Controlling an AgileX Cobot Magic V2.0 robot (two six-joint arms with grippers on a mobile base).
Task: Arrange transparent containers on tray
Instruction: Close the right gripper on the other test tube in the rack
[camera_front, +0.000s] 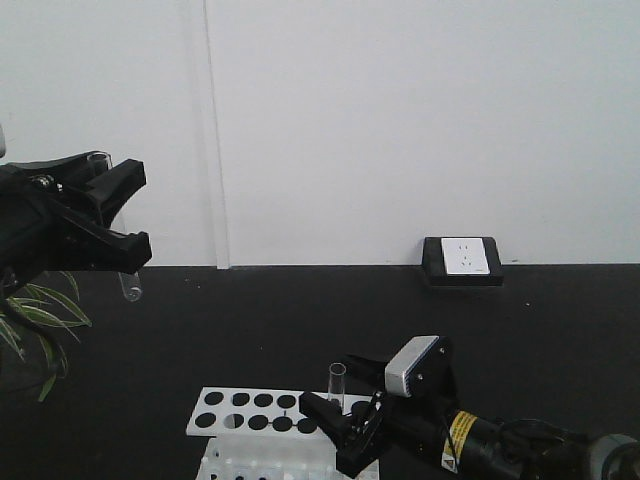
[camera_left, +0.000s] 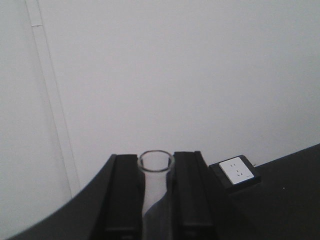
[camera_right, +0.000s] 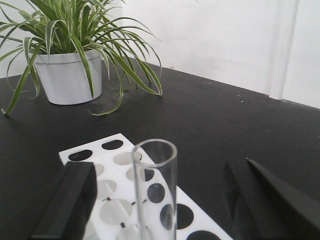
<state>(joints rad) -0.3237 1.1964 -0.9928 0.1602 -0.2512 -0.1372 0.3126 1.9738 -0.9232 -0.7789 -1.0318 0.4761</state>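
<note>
Left tool (camera_left: 156, 210) clamps one test tube (camera_left: 156, 167) aloft for carrying, while right tool (camera_right: 162, 170) gapes wide around a racked tube (camera_right: 155, 205).

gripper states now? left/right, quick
Left gripper: shut on a test tube.
Right gripper: open, fingers either side of a second test tube standing in the rack.

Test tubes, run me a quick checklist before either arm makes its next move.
1. Grip: left gripper shut on held test tube: ok.
2. Height: held test tube raised clear of white rack: ok.
3. Approach: right gripper open, fingers either side of racked test tube, not touching: ok.
4. Racked test tube upright in white rack: ok.
5. Tray location: in view, it is the white rack.
</note>
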